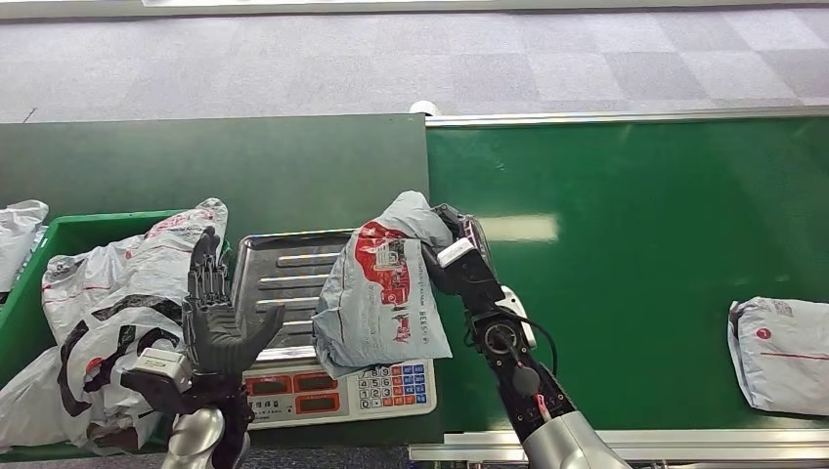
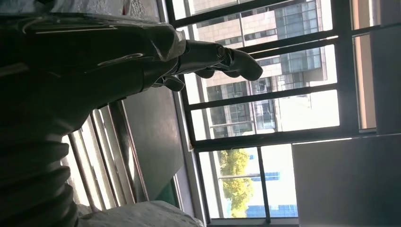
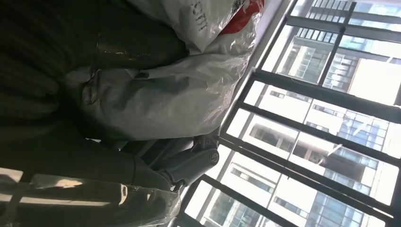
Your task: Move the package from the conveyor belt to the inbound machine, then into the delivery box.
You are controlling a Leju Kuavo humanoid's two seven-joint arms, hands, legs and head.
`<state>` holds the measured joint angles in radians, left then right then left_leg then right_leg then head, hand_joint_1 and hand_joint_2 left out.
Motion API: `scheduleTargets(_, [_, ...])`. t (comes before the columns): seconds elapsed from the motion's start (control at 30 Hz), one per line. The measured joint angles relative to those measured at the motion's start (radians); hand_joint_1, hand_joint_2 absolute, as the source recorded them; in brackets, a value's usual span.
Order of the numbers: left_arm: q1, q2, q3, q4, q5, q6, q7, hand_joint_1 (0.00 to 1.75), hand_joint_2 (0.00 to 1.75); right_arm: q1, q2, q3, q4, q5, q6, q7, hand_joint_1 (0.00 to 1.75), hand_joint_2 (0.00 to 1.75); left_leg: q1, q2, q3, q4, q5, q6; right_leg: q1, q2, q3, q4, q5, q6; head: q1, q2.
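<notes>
- The grey package (image 1: 383,288) with the red print is held in the air above the inbound machine (image 1: 293,322), covering the right side of its steel tray and drooping over the front and the top of the keypad.
- The right hand (image 1: 458,252) is on the package's upper right edge, fingers wrapped around the bag. The right wrist view backs that up: crumpled grey plastic (image 3: 161,94) bunched right against the hand (image 3: 189,163), so it's gripping it.
- So the package is left of that hand, with the arm coming up from the near edge of the conveyor belt (image 1: 635,254).
- The left hand (image 1: 213,318) is held up with the palm upright and fingers spread, holding nothing. It's hovering at the tray's left edge, well apart from the package. In the left wrist view the hand's (image 2: 208,59) fingers look slightly curled against the windows.
- The green delivery box (image 1: 68,234) is at the left, stuffed with grey bags (image 1: 127,283).
- One more grey bag (image 1: 780,352) lies near the right edge of the belt.
</notes>
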<state>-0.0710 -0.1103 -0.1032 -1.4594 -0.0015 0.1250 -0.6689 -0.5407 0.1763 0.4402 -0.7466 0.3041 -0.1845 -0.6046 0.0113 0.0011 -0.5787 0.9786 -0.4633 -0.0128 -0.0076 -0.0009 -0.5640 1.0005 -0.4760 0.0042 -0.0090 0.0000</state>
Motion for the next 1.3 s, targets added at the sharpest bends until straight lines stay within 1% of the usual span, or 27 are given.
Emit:
scheduleTargets(0.23, [-0.019,0.001,-0.013,0.027,-0.004,-0.006,0.005,0.00,1.75,-0.010,0.008,0.025,0.056,-0.007,0.018,0.007,1.75,1.75,-0.001,0.000,0.000,0.000,0.000,0.000,-0.001,0.000,0.000,0.000,0.000,0.000,0.000,0.000])
scheduleTargets(0.63, [-0.020,0.001,-0.022,0.038,-0.005,-0.011,0.014,0.00,1.75,-0.044,0.026,0.055,0.144,0.004,0.026,0.048,1.75,1.75,0.000,0.000,0.000,0.000,0.000,0.000,0.000,0.000,0.000,0.000,0.000,0.000,0.000,0.000])
scheduleTargets(0.83, [-0.023,0.001,-0.026,0.043,-0.005,-0.012,0.016,0.00,1.75,-0.066,0.040,0.085,0.195,0.010,0.134,0.087,1.75,1.75,0.000,0.001,0.001,0.000,0.000,0.000,0.000,0.000,0.000,0.000,0.000,0.000,0.000,0.000])
scheduleTargets(1.17, [-0.030,0.001,-0.028,0.048,-0.005,-0.013,0.017,0.00,1.75,-0.073,0.053,0.104,0.231,0.013,0.147,0.090,1.75,1.75,0.000,0.001,0.001,0.000,0.000,0.000,0.000,0.000,0.000,0.000,0.000,0.000,0.000,0.000])
scheduleTargets(1.23, [-0.031,0.001,-0.028,0.050,-0.005,-0.014,0.018,0.00,1.75,-0.075,0.053,0.108,0.235,0.013,0.170,0.095,1.75,1.75,0.000,0.001,0.001,0.000,0.000,0.000,0.000,0.000,0.000,0.000,0.000,0.000,0.000,0.000])
scheduleTargets(1.3, [-0.032,0.001,-0.028,0.052,-0.005,-0.016,0.021,0.00,1.75,-0.076,0.054,0.115,0.239,0.007,0.219,0.104,1.75,1.75,0.000,0.001,0.001,0.000,0.000,0.000,0.000,0.001,0.000,0.000,0.000,0.000,0.000,0.000])
